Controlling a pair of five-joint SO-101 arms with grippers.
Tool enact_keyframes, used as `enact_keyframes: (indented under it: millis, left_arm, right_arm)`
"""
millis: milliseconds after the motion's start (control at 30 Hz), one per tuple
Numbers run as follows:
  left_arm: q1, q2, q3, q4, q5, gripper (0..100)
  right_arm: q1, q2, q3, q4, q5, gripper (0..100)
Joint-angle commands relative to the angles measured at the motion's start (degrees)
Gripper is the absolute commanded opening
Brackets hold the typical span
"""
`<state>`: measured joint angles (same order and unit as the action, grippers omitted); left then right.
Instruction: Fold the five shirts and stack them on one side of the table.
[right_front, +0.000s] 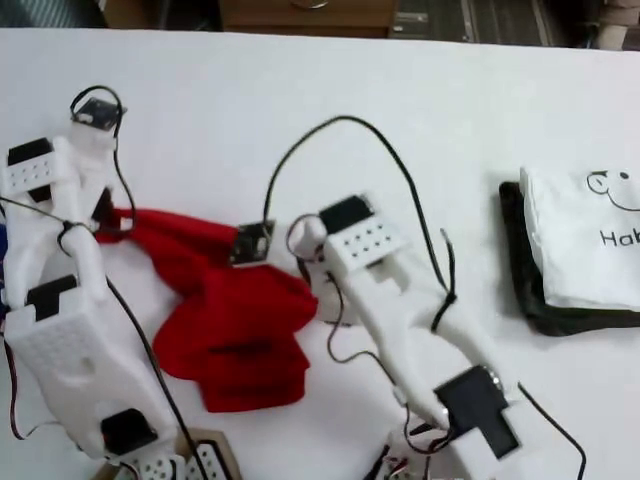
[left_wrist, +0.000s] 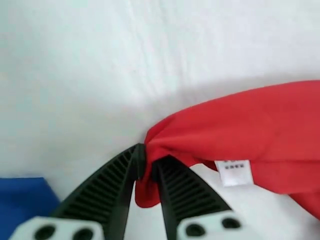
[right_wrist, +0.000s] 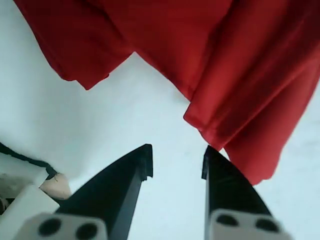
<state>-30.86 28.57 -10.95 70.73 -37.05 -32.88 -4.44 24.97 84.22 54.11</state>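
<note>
A crumpled red shirt (right_front: 235, 325) lies on the white table (right_front: 300, 110), left of centre. My left gripper (left_wrist: 146, 162) is shut on a bunched end of the red shirt (left_wrist: 240, 130), near its white label (left_wrist: 234, 172); in the high view this gripper (right_front: 108, 215) sits at the shirt's left tip. My right gripper (right_wrist: 176, 160) is open just above the table, beside a hanging hem of the red shirt (right_wrist: 210, 55), with nothing between its fingers. From above, the right gripper (right_front: 312, 275) stands at the shirt's right edge.
A folded white shirt (right_front: 585, 235) lies on a folded black one (right_front: 530, 300) at the table's right side. Blue cloth (left_wrist: 25, 197) shows beside the left gripper, near the table's left edge. Black cables (right_front: 400, 170) loop over the table's middle.
</note>
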Motion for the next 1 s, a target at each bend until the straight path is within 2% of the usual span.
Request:
enact_keyframes:
  millis: [0,367,967]
  left_arm:
    - [-0.4,-0.5,-2.3,-1.0,0.0,2]
    - [-0.6,-0.5,-2.0,-0.8,0.0,2]
    - [-0.4,-0.4,-1.9,-1.0,0.0,2]
  right_arm:
    - [0.0,-2.8,2.7,-4.5,-1.8,17.3]
    - [6.3,3.2,-0.5,-9.5,-1.6,17.3]
    - [6.5,8.6,-6.2,-9.5,-1.8,17.3]
